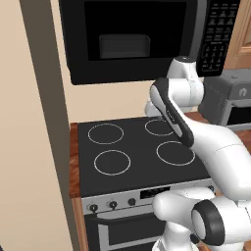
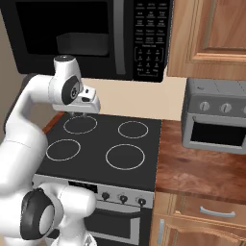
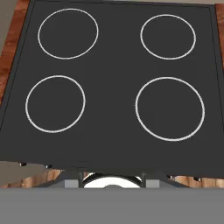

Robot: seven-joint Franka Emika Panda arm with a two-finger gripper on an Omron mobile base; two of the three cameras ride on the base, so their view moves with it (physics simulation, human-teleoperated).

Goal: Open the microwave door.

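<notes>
- Microwave door (image 2: 67, 36) sits shut, flush in the microwave (image 1: 147, 39) mounted above the stove's rear edge, keypad (image 2: 151, 41) beside it.
- Gripper (image 2: 80, 114) hangs over the cooktop between the left and right burners, pointing down; whether its fingers are spread cannot be told.
- Toaster oven (image 2: 216, 115) stands on the wooden counter (image 2: 192, 168).

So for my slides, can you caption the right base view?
Gripper hovering above the black four-ring stovetop, well below the closed microwave door, toaster oven alongside.
</notes>
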